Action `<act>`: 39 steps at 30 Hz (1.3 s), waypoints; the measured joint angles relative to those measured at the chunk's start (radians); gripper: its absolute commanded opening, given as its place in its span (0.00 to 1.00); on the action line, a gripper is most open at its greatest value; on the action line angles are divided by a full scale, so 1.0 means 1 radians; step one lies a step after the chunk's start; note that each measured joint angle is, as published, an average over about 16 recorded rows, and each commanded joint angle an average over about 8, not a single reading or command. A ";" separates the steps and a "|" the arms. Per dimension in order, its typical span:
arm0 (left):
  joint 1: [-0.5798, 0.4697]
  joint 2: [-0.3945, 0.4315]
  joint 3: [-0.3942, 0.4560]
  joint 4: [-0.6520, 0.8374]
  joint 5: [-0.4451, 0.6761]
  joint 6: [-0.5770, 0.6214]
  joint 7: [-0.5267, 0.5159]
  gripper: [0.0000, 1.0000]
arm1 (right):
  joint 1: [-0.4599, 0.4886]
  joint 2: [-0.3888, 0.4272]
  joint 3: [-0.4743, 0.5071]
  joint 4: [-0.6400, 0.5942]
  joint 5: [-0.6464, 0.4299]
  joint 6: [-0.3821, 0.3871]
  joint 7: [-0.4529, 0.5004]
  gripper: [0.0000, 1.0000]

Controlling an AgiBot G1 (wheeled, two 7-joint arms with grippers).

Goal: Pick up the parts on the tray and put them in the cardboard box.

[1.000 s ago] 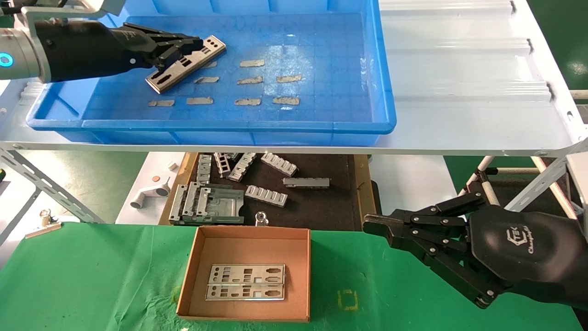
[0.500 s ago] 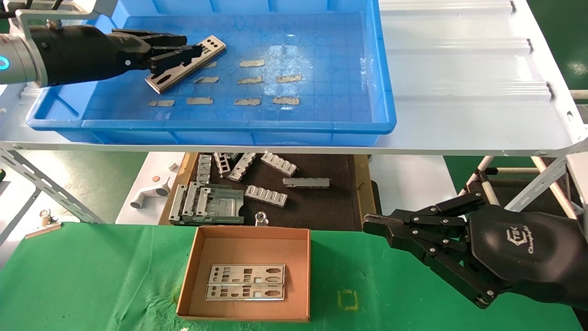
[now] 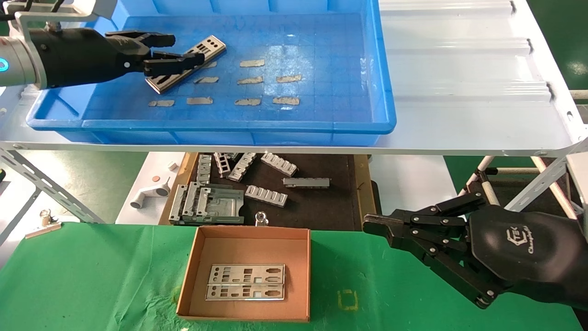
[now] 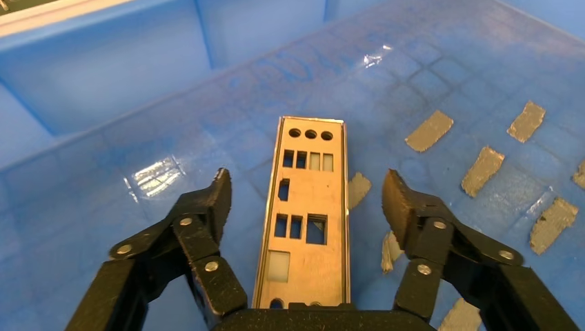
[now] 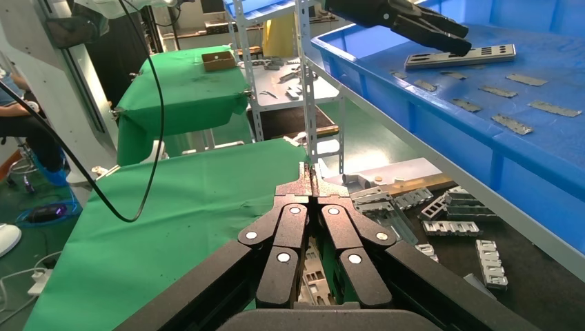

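Observation:
One silver part (image 3: 207, 47) lies slanted on the floor of the blue tray (image 3: 229, 125), at its far left. My left gripper (image 3: 187, 48) is open over the near end of it, one finger on each side, not touching. In the left wrist view the part (image 4: 307, 207) runs lengthwise between the spread fingers of that gripper (image 4: 305, 185). Two more parts (image 3: 246, 274) (image 3: 244, 292) lie side by side in the cardboard box (image 3: 250, 241) on the green table. My right gripper (image 3: 367, 225) is parked shut and empty to the right of the box, also seen from its own wrist (image 5: 311, 172).
Several beige tape scraps (image 3: 250, 80) are stuck to the tray floor. The tray sits on a white shelf (image 3: 459, 92) above a black mat with grey brackets (image 3: 266, 195). A green cloth (image 3: 92, 276) covers the table around the box.
My left gripper's fingers have spread from nearly closed over the part to wide open. The part has stayed in place. The right arm has not moved.

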 measured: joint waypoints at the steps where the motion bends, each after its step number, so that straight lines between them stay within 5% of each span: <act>1: 0.001 0.000 0.001 -0.001 0.001 0.000 0.000 1.00 | 0.000 0.000 0.000 0.000 0.000 0.000 0.000 0.00; 5: 0.004 0.000 0.003 -0.005 0.004 0.002 0.001 0.94 | 0.000 0.000 0.000 0.000 0.000 0.000 0.000 0.00; 7: 0.005 0.000 0.004 -0.007 0.005 0.003 0.002 0.78 | 0.000 0.000 0.000 0.000 0.000 0.000 0.000 0.00; 12: 0.008 0.000 0.006 -0.011 0.009 0.005 0.006 0.19 | 0.000 0.000 0.000 0.000 0.000 0.000 0.000 0.00; 15: 0.010 0.000 0.007 -0.013 0.011 0.007 0.010 0.02 | 0.000 0.000 0.000 0.000 0.000 0.000 0.000 0.00; 39: 0.011 0.000 0.010 -0.016 0.014 0.017 0.027 0.00 | 0.000 0.000 0.000 0.000 0.000 0.000 0.000 0.00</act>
